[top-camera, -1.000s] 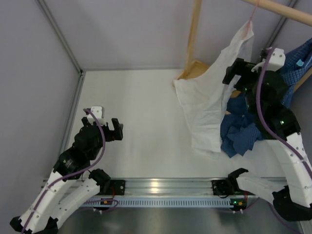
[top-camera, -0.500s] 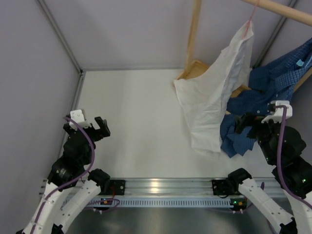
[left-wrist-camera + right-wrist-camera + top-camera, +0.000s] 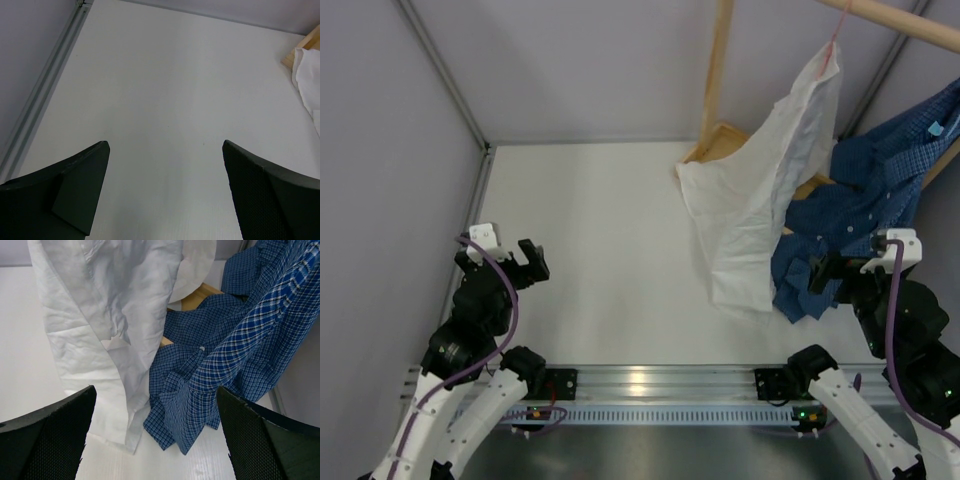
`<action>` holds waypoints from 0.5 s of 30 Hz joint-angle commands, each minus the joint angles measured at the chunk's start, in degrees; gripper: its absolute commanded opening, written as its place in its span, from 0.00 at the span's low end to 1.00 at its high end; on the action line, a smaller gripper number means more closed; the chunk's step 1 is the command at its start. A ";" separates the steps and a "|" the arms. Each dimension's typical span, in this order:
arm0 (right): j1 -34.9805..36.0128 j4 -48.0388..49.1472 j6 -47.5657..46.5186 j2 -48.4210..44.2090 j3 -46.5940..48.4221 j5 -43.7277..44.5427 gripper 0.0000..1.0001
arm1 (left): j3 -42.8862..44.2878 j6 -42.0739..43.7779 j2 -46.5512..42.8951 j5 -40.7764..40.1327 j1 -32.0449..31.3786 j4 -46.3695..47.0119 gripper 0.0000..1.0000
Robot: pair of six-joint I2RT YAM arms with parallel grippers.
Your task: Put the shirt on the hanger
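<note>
The shirt [image 3: 760, 200] is hanging up at the far right, gathered to a point at its top where only the small pink hook of the hanger [image 3: 837, 24] is showing, hooked over the wooden rail [image 3: 900, 22]. Its white fabric is draping down in a wrinkled slant, and its lower edge is resting on the table [image 3: 600, 220]. A blue checked shirt [image 3: 865, 190] is hanging just beside it on the right, touching it low down, as the right wrist view is showing. The right gripper [image 3: 855, 262] is hovering near these lower folds with its fingers spread wide and nothing between them. The left gripper [image 3: 508, 252] is sitting well apart over bare table on the left, likewise spread and holding nothing. The task is looking close to done, but the hanger's shoulders are hidden under the cloth, so how evenly the shirt is sitting cannot be told. The main risk is the thin fabric sliding off one shoulder under its own weight. An open finger could also be snagging a fold of either shirt and dragging the hook off the rail.
</note>
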 commanded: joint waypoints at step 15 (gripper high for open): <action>0.17 -0.38 -0.86 -0.74 0.02 2.23 0.99 | -0.43 0.87 1.08 3.54 1.43 2.95 0.98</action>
